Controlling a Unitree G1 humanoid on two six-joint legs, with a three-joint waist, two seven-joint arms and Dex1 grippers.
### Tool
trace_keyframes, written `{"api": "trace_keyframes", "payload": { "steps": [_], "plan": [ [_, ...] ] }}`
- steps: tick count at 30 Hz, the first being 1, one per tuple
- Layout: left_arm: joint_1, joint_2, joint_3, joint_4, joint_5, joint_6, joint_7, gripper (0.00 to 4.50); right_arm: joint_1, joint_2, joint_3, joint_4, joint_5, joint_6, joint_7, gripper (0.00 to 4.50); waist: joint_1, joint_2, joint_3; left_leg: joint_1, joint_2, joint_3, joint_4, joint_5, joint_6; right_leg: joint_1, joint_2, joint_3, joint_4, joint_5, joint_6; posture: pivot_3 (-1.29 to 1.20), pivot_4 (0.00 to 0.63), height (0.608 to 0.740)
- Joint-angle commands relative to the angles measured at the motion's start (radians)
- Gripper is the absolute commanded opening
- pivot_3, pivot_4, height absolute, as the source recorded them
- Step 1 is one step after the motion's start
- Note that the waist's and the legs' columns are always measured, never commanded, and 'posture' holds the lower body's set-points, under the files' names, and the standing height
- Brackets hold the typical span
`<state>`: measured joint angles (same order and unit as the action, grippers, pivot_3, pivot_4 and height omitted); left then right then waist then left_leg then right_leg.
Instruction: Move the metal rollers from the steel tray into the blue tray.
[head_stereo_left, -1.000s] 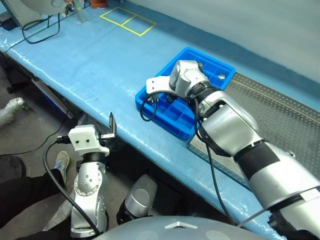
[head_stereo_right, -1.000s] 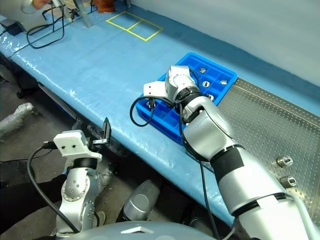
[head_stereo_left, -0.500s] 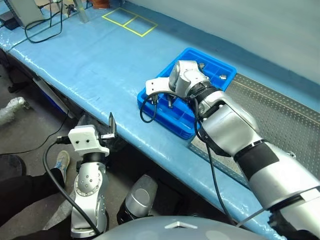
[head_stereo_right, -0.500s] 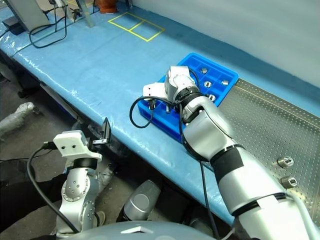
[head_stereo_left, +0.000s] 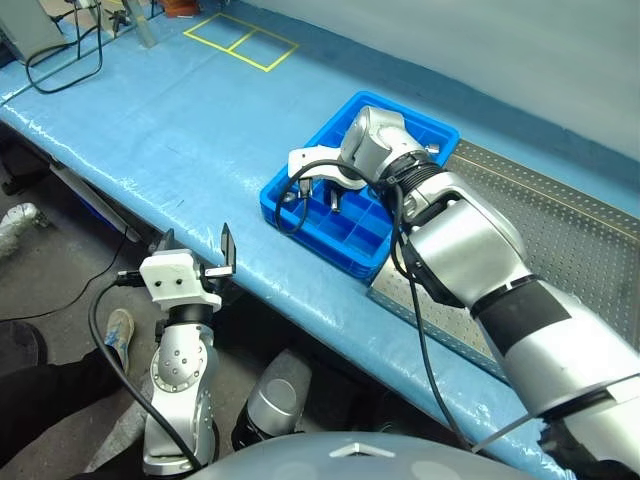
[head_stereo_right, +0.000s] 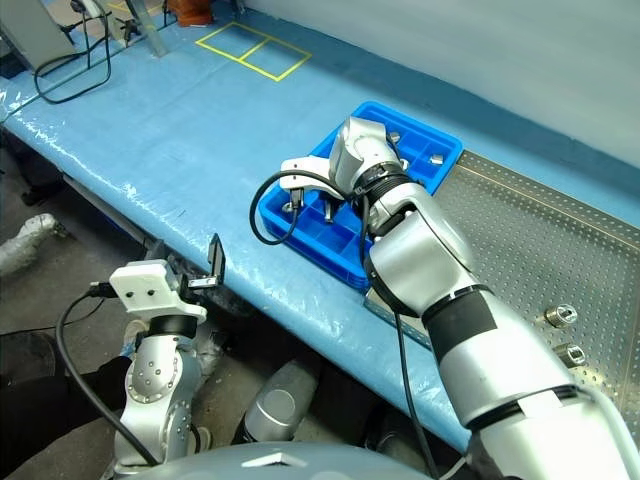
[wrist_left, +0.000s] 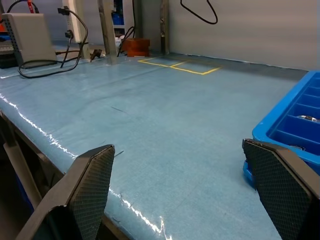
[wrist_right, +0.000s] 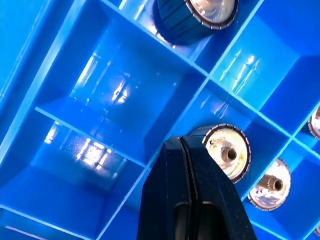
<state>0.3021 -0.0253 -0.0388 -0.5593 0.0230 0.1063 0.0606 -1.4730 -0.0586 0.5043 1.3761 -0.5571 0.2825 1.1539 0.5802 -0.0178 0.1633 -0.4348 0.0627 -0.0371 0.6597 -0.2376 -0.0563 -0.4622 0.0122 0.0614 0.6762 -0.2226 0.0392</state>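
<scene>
Two metal rollers (head_stereo_right: 557, 317) lie on one steel tray (head_stereo_right: 520, 240)

Head downward; wrists near blue tray (wrist_right: 125, 100)

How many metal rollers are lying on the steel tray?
2. One metal roller lies on the steel tray beside the right arm; the second just nearer. The arm may hide others.

Blue tray (head_stereo_left: 300, 200) partly hidden behind right arm (head_stereo_left: 450, 235).
</scene>
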Motion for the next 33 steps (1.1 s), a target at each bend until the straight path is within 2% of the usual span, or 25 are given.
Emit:
{"api": "trace_keyframes", "payload": {
  "steps": [1,4,7,12,27,33],
  "plan": [
    [0.008,0.012,-0.009,-0.033,0.027,-0.06,-0.003,4.5,-0.028,0.007,-0.013,-0.006,0.003,0.018,-0.045,0.01,0.0,0.0,0.0,0.0,0.0,0.0,0.0,0.0,0.0,0.0,0.0,0.0,0.0,0.0,0.0,0.63,0.15,0.74],
    [0.014,0.017,-0.012,-0.035,0.039,-0.069,-0.002,4.5,-0.03,0.007,0.005,-0.007,-0.012,-0.016,-0.059,0.01,0.001,0.0,0.0,0.0,0.0,0.0,0.0,0.0,0.0,0.0,0.0,0.0,0.0,0.0,0.0,0.64,0.15,0.74],
    [0.022,0.015,-0.014,-0.027,0.045,-0.074,0.003,4.5,-0.039,0.009,0.016,-0.005,-0.024,-0.013,-0.066,0.57,0.002,0.0,0.0,0.0,0.0,0.0,0.0,0.0,0.0,0.0,0.0,0.0,0.0,0.0,0.0,0.64,0.15,0.74],
    [0.03,0.006,-0.021,-0.022,0.055,-0.074,0.007,4.5,-0.043,0.009,0.001,0.0,-0.017,0.024,-0.11,2.17,0.005,0.0,0.0,0.0,0.0,0.0,0.0,0.0,0.0,0.0,0.0,0.0,0.0,0.0,0.0,0.65,0.15,0.74],
    [0.042,-0.007,-0.022,-0.021,0.062,-0.075,0.012,4.5,0.001,-0.003,0.031,0.015,-0.053,0.106,-0.193,2.17,0.013,0.0,0.0,0.0,0.0,0.0,0.0,0.0,0.0,0.0,0.0,-0.001,0.0,0.0,0.0,0.67,0.15,0.74],
    [0.044,-0.008,-0.02,-0.024,0.064,-0.074,0.014,4.5,0.023,0.001,0.058,0.02,-0.066,0.128,-0.181,2.17,0.022,0.0,0.0,0.0,0.0,0.0,0.002,0.0,0.0,0.001,-0.001,-0.001,0.001,-0.002,-0.004,0.68,0.15,0.74]
  ]
}}
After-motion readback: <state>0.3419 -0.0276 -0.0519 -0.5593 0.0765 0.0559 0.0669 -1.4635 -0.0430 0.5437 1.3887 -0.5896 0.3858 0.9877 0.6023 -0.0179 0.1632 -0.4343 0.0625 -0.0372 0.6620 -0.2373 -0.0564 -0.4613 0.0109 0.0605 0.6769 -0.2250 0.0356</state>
